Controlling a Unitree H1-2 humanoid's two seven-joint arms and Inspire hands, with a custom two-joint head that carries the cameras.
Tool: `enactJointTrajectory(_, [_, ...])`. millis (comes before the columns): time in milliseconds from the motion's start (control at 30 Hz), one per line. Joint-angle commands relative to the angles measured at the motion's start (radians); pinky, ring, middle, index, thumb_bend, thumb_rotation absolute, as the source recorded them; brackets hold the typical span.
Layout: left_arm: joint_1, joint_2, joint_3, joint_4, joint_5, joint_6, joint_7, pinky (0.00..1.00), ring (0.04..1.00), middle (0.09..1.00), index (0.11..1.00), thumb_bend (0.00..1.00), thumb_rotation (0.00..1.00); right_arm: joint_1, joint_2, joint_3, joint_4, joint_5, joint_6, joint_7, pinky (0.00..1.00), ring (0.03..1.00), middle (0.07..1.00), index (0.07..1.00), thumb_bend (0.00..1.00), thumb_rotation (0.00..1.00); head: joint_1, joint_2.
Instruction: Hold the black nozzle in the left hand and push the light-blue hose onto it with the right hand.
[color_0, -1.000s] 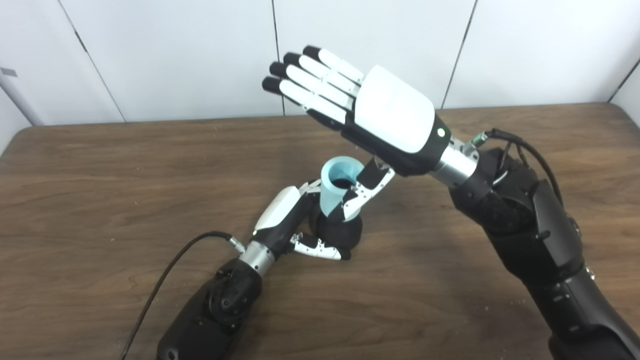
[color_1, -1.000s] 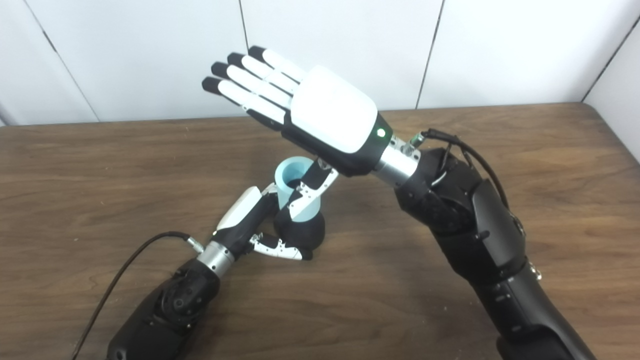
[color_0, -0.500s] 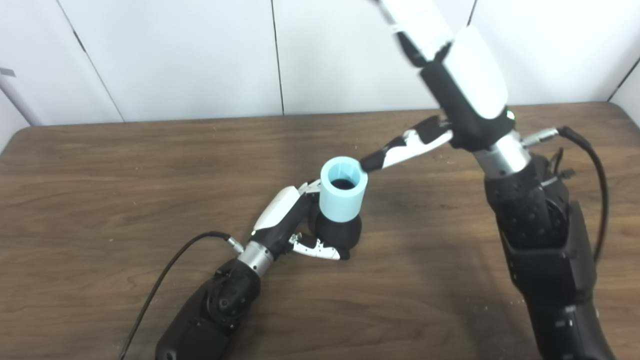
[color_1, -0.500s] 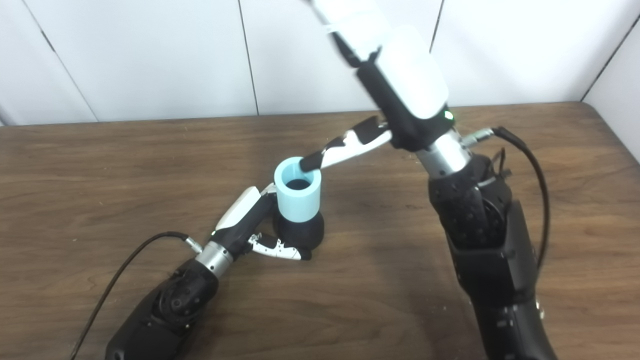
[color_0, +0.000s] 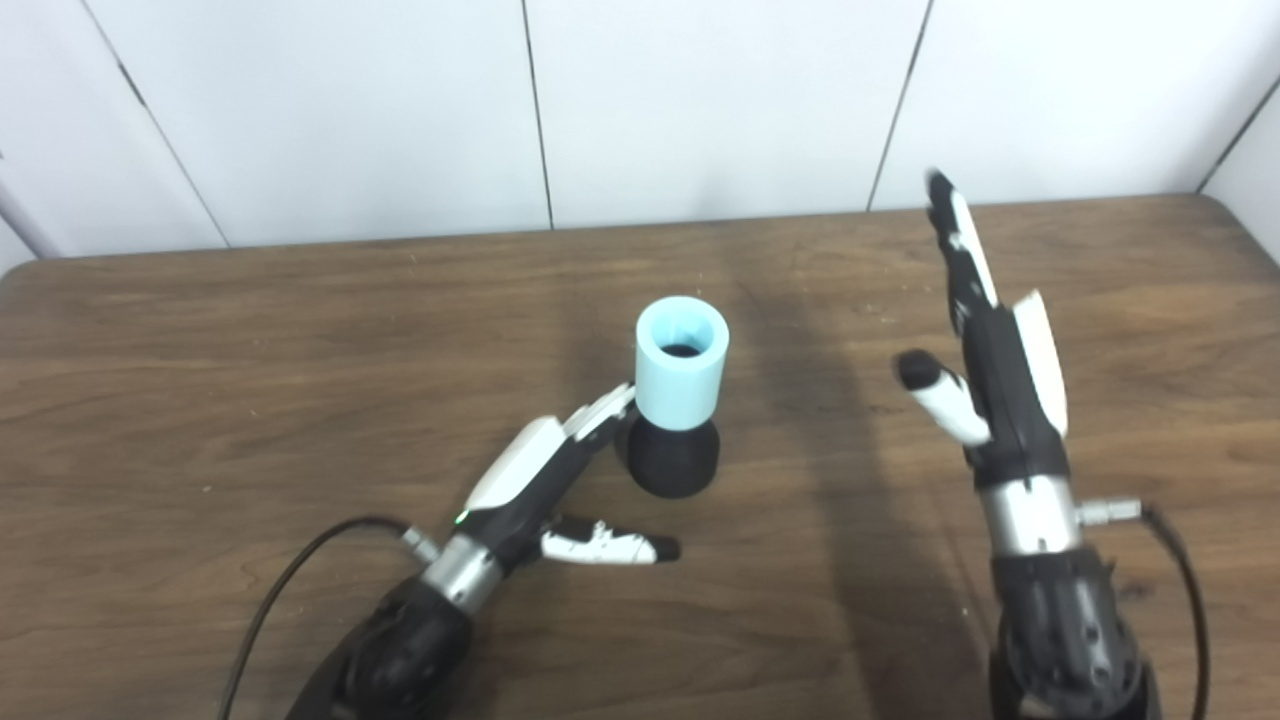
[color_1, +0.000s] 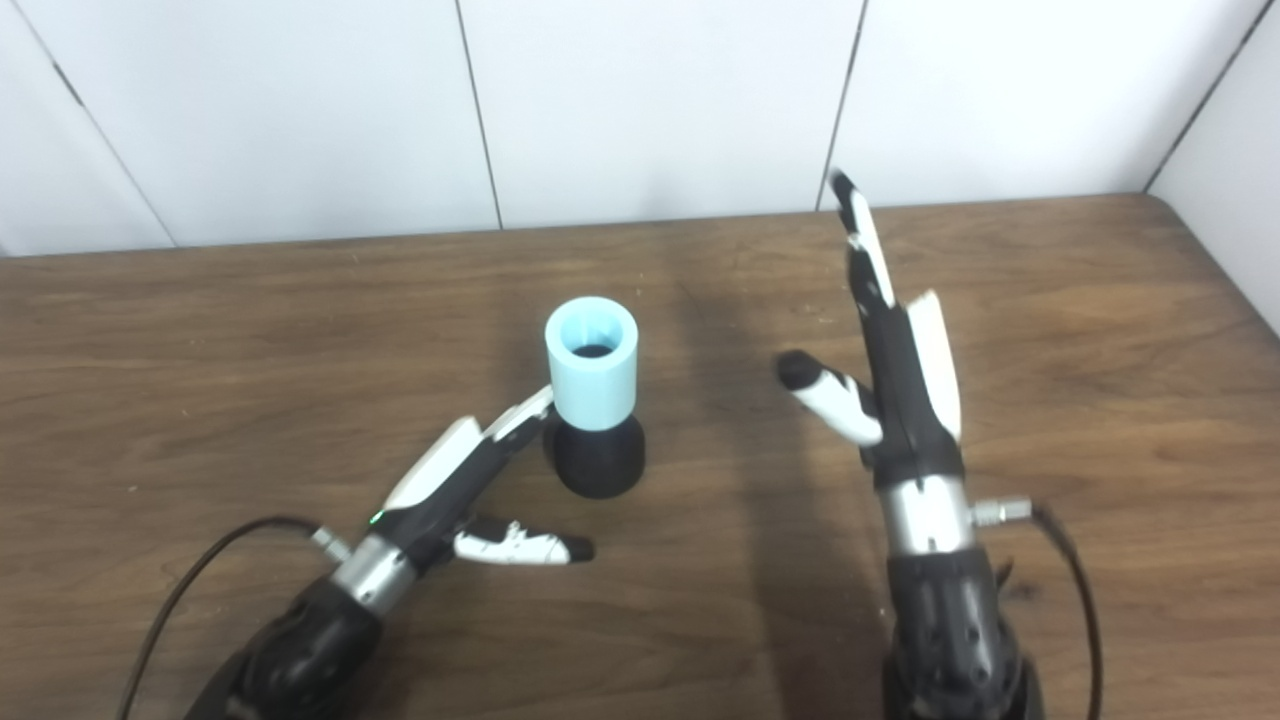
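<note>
Standing seated on the black nozzle (color_0: 673, 458) mid-bench (color_0: 200, 330), the light-blue hose (color_0: 682, 362) needs no support, so I keep my left hand (color_0: 545, 480) and right hand (color_0: 985, 350) spread and apparently clear.

table (color_0: 200, 330): brown wood grain | wall (color_0: 700, 100): white panels, dark seams

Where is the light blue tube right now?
The light-blue hose stands upright on the black nozzle near the middle of the table, just beyond the left hand fingertips.
</note>
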Motion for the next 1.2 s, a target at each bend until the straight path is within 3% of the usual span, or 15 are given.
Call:
enactJointTrajectory(0, [-0.011,0.011,0.042,-0.073,-0.029,0.038,-0.010,1.00,1.000,1.000,1.000,0.83,0.46,0.021,0.028,-0.014,-0.024,0.096,0.031,-0.018,1.00,1.000,1.000,1.000,0.79,1.00,0.003,0.000])
enactJointTrajectory(133, [-0.002,-0.010,0.103,-0.209,-0.058,0.149,-0.034,1.00,1.000,1.000,1.000,0.86,0.47,0.060,0.076,-0.007,-0.011,0.197,0.106,-0.020,1.00,1.000,1.000,1.000,0.78,1.00,0.022,-0.010])
enactJointTrajectory(333, [0.048,-0.066,0.191,-0.372,-0.136,0.312,-0.036,1.00,1.000,1.000,1.000,0.88,0.50,0.082,0.030,0.037,0.051,0.243,0.052,0.010,1.00,1.000,1.000,1.000,0.76,1.00,0.047,-0.016])
enactJointTrajectory(467, [0.147,-0.218,0.299,-0.490,-0.256,0.420,0.056,1.00,0.996,1.000,1.000,0.89,0.57,0.091,0.015,0.057,0.058,0.299,0.081,0.039,1.00,1.000,1.000,1.000,0.75,1.00,0.050,-0.031])
enactJointTrajectory(600, [0.199,-0.312,0.355,-0.478,-0.367,0.399,0.102,1.00,1.000,1.000,1.000,0.87,0.63,0.089,0.001,0.047,0.066,0.347,0.113,0.048,1.00,1.000,1.000,1.000,0.74,1.00,0.055,-0.039])
enactJointTrajectory(667, [0.214,-0.331,0.369,-0.454,-0.428,0.393,0.111,1.00,1.000,1.000,1.000,0.83,0.68,0.086,-0.005,0.041,0.068,0.361,0.154,0.046,1.00,1.000,1.000,0.965,0.74,1.00,0.053,-0.037])
enactJointTrajectory(733, [0.215,-0.322,0.363,-0.449,-0.454,0.396,0.105,1.00,1.000,1.000,1.000,0.81,0.70,0.084,-0.005,0.042,0.064,0.359,0.192,0.040,1.00,0.987,0.987,0.904,0.72,1.00,0.054,-0.036])
enactJointTrajectory(867, [0.219,-0.308,0.335,-0.430,-0.449,0.373,0.106,1.00,1.000,1.000,1.000,0.80,0.72,0.076,-0.006,0.050,0.066,0.340,0.227,0.032,1.00,0.974,0.972,0.882,0.70,1.00,0.049,-0.042])
enactJointTrajectory(1000, [0.226,-0.310,0.316,-0.425,-0.449,0.370,0.110,1.00,1.000,1.000,1.000,0.75,0.73,0.068,-0.018,0.059,0.070,0.305,0.233,0.027,0.99,0.969,0.969,0.889,0.70,1.00,0.052,-0.044])
enactJointTrajectory(1167, [0.224,-0.304,0.316,-0.431,-0.416,0.367,0.132,1.00,1.000,1.000,1.000,0.68,0.82,0.066,-0.015,0.055,0.077,0.275,0.215,0.006,1.00,0.976,0.976,0.909,0.70,1.00,0.045,-0.049])
